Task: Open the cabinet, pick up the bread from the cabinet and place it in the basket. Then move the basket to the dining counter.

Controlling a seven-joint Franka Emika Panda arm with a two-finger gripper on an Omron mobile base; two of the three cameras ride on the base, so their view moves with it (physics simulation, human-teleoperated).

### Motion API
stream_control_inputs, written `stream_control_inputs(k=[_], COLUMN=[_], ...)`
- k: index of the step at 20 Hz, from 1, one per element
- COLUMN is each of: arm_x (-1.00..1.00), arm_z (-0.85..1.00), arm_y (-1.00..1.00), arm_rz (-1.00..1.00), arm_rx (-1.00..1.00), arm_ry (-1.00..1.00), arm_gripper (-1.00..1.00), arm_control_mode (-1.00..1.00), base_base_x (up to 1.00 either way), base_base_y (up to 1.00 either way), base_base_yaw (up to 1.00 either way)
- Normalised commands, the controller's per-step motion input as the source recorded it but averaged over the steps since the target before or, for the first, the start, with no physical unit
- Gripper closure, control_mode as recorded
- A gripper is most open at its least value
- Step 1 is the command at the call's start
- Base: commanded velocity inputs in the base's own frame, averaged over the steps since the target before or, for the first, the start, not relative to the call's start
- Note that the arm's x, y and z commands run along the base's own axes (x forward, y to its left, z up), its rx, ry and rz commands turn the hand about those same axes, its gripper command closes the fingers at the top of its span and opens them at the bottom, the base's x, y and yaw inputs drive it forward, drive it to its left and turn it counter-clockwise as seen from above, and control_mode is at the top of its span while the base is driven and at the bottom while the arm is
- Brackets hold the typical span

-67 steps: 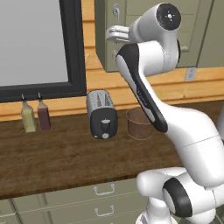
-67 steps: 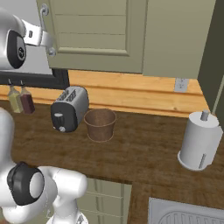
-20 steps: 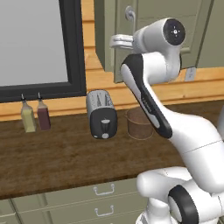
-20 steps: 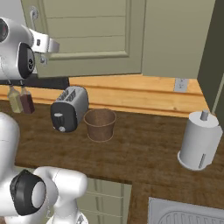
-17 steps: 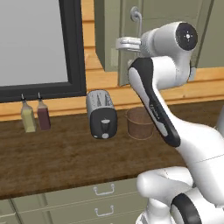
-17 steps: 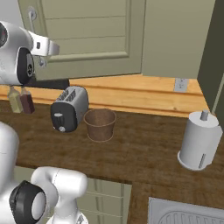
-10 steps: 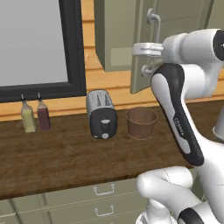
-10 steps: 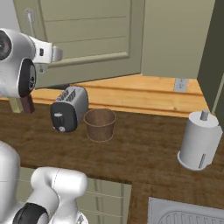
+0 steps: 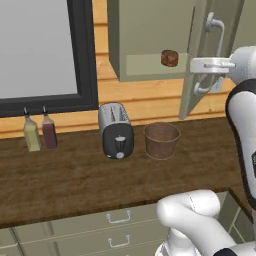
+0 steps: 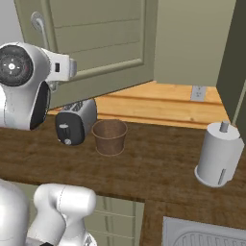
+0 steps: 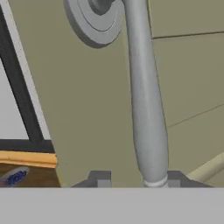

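Observation:
The olive-green cabinet stands with its door (image 9: 189,75) swung wide open. The bread (image 9: 169,58), a small brown lump, lies on the cabinet's lower shelf. My gripper (image 9: 201,65) is at the middle of the silver bar handle (image 11: 148,109). In the hand view my gripper (image 11: 138,178) is open: the bar runs down between the fingertips (image 11: 99,178), close to the right one, with a gap on the left. The brown woven basket (image 9: 161,140) stands upright on the counter below the cabinet, right of the toaster. The dining counter is out of view.
A silver toaster (image 9: 116,130) stands left of the basket, and two sauce bottles (image 9: 40,134) sit below the dark-framed window. A paper towel roll (image 10: 218,156) stands at the counter's right, with a sink (image 10: 206,235) in front of it. Drawers (image 9: 75,225) run under the counter.
My arm has swung right and pulled the cabinet door from nearly shut to wide open, uncovering the bread. The jaws, shut on the handle before, have come apart.

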Motion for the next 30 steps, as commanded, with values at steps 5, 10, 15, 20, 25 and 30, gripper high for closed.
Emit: stream_control_inputs(k=[5,10,15,20,25,30], arm_x=[-0.8,-0.8,-0.49,-0.41,-0.46,-0.34], arm_z=[0.01,-0.01,-0.41,-0.66,-0.5,-0.25], arm_y=[0.02,0.06,0.38,0.34,0.05,0.3], arm_rz=[0.1,0.0,-0.1,-0.12,-0.22,-0.24], arm_rx=[0.0,0.0,0.0,0.0,0.0,0.0], arm_ry=[0.04,0.19,0.21,0.02,0.03,0.0], arm_gripper=[-1.0,-1.0,-1.0,-1.0,-1.0,-1.0], arm_control_mode=[-1.0,-1.0,-1.0,-1.0,-1.0,-1.0], base_base_x=[0.0,0.0,0.0,0.0,0.0,0.0], base_base_y=[0.0,0.0,0.0,0.0,0.0,0.0], base_base_yaw=[0.0,0.0,0.0,0.0,0.0,0.0])
